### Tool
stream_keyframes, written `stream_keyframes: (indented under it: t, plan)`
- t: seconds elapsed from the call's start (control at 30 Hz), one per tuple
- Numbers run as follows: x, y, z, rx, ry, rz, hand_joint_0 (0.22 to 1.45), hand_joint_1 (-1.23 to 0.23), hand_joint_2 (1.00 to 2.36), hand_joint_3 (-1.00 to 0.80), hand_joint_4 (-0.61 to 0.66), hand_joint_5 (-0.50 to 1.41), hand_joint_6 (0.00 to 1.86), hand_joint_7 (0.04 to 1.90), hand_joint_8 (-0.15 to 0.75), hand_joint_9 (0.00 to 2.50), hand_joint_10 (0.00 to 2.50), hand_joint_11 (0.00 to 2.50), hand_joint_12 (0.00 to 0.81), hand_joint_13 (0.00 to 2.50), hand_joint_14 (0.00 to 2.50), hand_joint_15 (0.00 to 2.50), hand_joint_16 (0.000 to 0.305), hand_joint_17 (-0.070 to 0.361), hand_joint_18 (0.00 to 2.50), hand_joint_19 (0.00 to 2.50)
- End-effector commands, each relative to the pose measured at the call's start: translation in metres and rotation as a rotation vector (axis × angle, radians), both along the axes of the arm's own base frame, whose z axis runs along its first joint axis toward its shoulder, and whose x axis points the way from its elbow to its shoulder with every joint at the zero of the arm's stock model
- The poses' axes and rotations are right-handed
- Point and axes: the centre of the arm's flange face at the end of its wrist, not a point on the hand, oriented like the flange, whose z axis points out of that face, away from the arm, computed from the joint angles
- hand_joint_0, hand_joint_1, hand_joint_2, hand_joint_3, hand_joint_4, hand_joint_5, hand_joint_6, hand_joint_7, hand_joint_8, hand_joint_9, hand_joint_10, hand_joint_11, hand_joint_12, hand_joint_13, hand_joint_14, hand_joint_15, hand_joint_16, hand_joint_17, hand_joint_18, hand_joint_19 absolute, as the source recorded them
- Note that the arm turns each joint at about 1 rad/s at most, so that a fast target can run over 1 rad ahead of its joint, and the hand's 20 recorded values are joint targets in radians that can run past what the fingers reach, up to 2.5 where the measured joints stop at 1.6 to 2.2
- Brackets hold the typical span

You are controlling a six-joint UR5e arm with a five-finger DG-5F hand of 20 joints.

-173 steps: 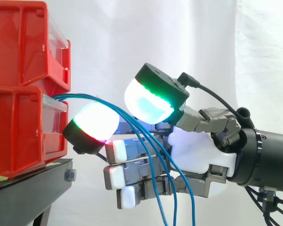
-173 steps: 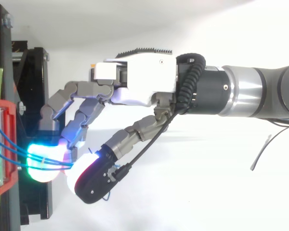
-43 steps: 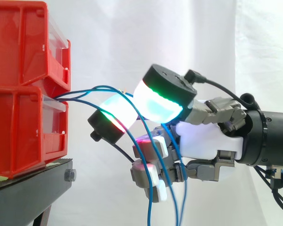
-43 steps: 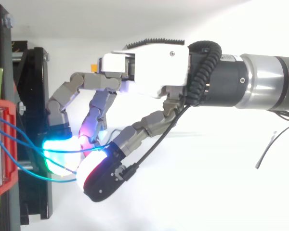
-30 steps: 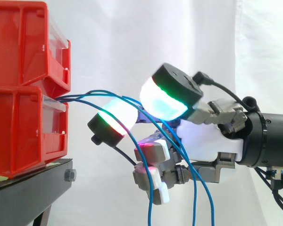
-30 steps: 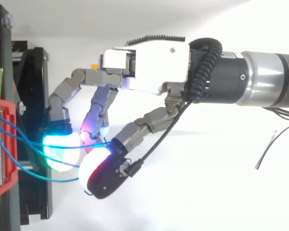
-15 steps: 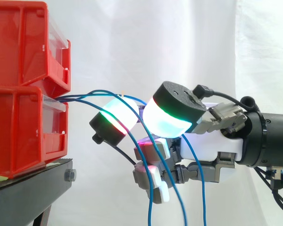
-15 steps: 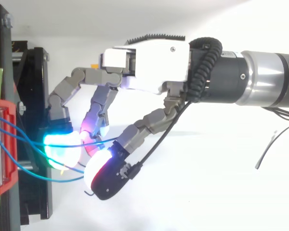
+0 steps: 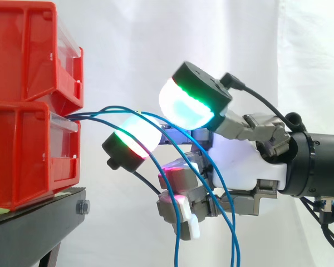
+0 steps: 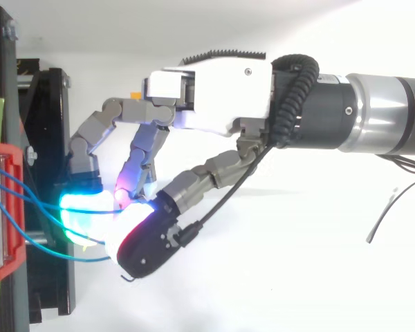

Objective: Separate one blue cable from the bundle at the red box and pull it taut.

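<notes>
Before a white curtain (image 9: 211,44), two red bins (image 9: 22,156) sit stacked on a black stand (image 9: 33,228) at the left. Blue cables (image 9: 176,245) leave the front of the lower bin, arc right, pass through the hand (image 9: 242,161) near the bins and hang down slack below it. I cannot tell whether the hand actually grips any cable or merely has them threaded through it.

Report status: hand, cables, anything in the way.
Hand amid blue cables, grip unclear. Cables slack from red box, none taut. Bundle fanned apart, draped at fingertips.
</notes>
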Motion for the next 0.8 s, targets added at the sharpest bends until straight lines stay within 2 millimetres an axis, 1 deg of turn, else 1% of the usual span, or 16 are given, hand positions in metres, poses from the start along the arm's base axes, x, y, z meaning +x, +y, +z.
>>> stream_keyframes:
  t: [0.0,0.03,0.1,0.13,0.17,0.2,0.27,0.3,0.33,0.43,0.53,0.57,0.63,0.67,0.7,0.77]
  plan:
    - [0.000,0.000,0.000,0.000,-0.003,-0.001,0.62,-0.72,1.00,-0.50,-0.05,-0.12,0.88,0.88,0.293,1.22,0.02,1.04,0.337,1.08,0.03,0.84,0.041,0.091,0.95,0.92]
    - [0.000,0.000,0.000,0.000,-0.003,-0.001,0.65,-0.80,1.00,-0.50,-0.05,-0.12,0.88,0.88,0.296,1.22,0.02,1.04,0.334,1.07,0.03,0.85,0.040,0.091,0.95,0.92]
    - [0.000,0.000,0.000,0.000,-0.003,-0.001,0.67,-0.87,1.00,-0.50,-0.10,-0.12,0.88,0.94,0.285,1.22,0.02,1.05,0.333,1.07,0.03,0.84,0.040,0.090,0.95,0.91]
    - [0.000,0.000,0.000,0.000,-0.003,-0.001,0.71,-0.94,1.00,-0.50,-0.12,-0.12,0.88,0.95,0.279,1.22,0.02,1.05,0.328,1.07,0.03,0.85,0.039,0.089,0.95,0.91]
    - [0.000,0.001,0.000,0.000,-0.003,-0.001,0.72,-0.97,1.00,-0.50,-0.13,-0.12,0.89,0.97,0.279,1.23,0.02,1.06,0.329,1.07,0.03,0.84,0.039,0.088,0.96,0.91]
    - [0.000,0.001,0.000,0.000,-0.003,-0.001,0.71,-1.01,1.00,-0.50,-0.12,-0.12,0.90,0.92,0.266,1.24,0.02,1.08,0.326,1.07,0.03,0.84,0.039,0.088,0.97,0.91]
    - [0.000,0.001,0.000,0.000,-0.003,-0.001,0.68,-1.04,1.00,-0.50,-0.10,-0.11,0.92,0.94,0.272,1.26,0.02,1.09,0.321,1.07,0.03,0.85,0.039,0.088,0.97,0.92]
    - [0.000,0.001,0.000,0.000,-0.003,-0.001,0.64,-1.08,1.00,-0.50,-0.06,-0.10,0.93,0.94,0.267,1.31,0.02,1.15,0.323,1.18,0.03,0.94,0.038,0.086,1.01,0.94]
    - [0.000,0.001,0.000,0.000,-0.003,-0.001,0.61,-1.10,1.00,-0.50,-0.05,-0.10,0.93,0.94,0.272,1.33,0.02,1.15,0.318,1.23,0.03,1.01,0.038,0.087,1.04,0.95]
    - [0.000,0.001,0.001,0.000,-0.003,-0.001,0.55,-1.12,1.00,-0.50,-0.02,-0.09,0.93,0.93,0.284,1.34,0.02,1.16,0.328,1.31,0.03,1.12,0.042,0.094,1.12,0.97]
    - [0.001,0.001,0.000,0.002,-0.004,-0.001,0.49,-1.11,1.00,-0.50,0.00,-0.09,0.94,0.84,0.297,1.34,0.02,1.15,0.348,1.31,0.03,1.11,0.046,0.105,1.15,0.95]
    - [0.001,0.000,0.003,0.012,-0.014,0.002,0.47,-1.10,1.00,-0.50,0.01,-0.09,0.94,0.82,0.309,1.33,0.02,1.14,0.357,1.31,0.02,1.10,0.048,0.108,1.16,0.94]
    - [0.003,-0.001,0.006,0.018,-0.015,0.001,0.42,-1.04,1.00,-0.50,0.02,-0.09,0.93,0.75,0.331,1.34,0.02,1.13,0.382,1.30,0.02,1.07,0.052,0.118,1.19,0.91]
    - [0.005,0.000,0.011,0.021,-0.023,0.002,0.42,-1.00,1.00,-0.50,0.02,-0.09,0.93,0.74,0.327,1.34,0.01,1.12,0.385,1.30,0.02,1.06,0.053,0.118,1.20,0.91]
    - [0.005,0.000,0.011,0.020,-0.021,0.003,0.42,-0.91,1.00,-0.50,0.02,-0.08,0.90,0.75,0.327,1.35,0.02,1.10,0.388,1.30,0.02,1.05,0.053,0.120,1.20,0.90]
    - [0.006,-0.003,0.013,0.017,-0.024,-0.001,0.44,-0.78,1.00,-0.50,-0.01,-0.07,0.88,0.75,0.307,1.37,0.02,1.08,0.378,1.30,0.02,1.05,0.051,0.115,1.19,0.90]
